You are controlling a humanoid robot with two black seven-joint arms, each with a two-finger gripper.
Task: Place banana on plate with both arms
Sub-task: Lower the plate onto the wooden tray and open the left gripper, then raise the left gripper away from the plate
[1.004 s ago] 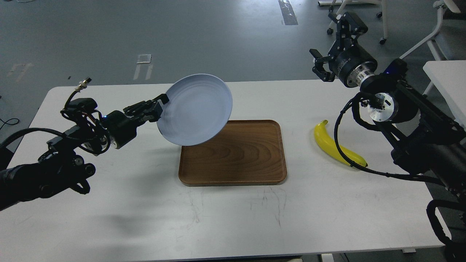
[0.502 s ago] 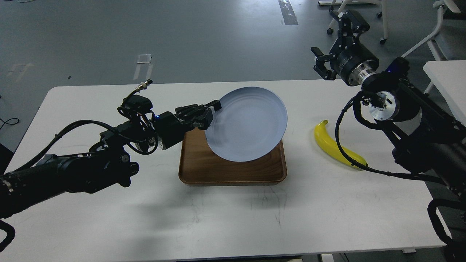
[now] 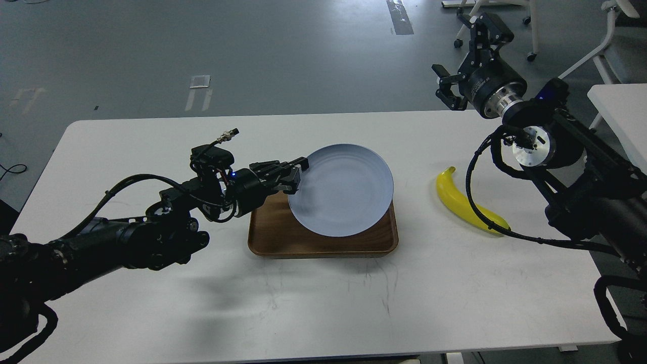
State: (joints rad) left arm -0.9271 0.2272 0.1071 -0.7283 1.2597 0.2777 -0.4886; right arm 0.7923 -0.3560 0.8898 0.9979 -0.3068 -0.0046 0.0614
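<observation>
Banana (image 3: 467, 202): yellow, curved, lying flat on the white table (image 3: 151, 313) at the right, well apart from the tray and plate, its dark tip toward the near right; a black cable of the right arm crosses in front of that end. Table: white, scuffed with faint dark marks near the front middle. Left arm (image 3: 111, 242): black, entering from the near left edge and reaching right across the table. Tray (image 3: 268, 237): brown wood, rectangular with rounded corners, at the table's middle. Plate (image 3: 341, 196): pale blue, round, shallow, over the right part of the tray, its right rim reaching the tray's right edge; whether it rests fully on the tray or is slightly lifted cannot be told. Left gripper (image 3: 298, 174): clamped on the plate's left rim, one finger above the rim and one below. Right arm (image 3: 581, 187): black with silver wrist rings, entering from the right edge. Right gripper (image 3: 462, 63): raised beyond the table's far right corner, fingers spread wide, grasping nothing. Floor (image 3: 252, 50): grey, beyond the table, chair legs at the far right.
</observation>
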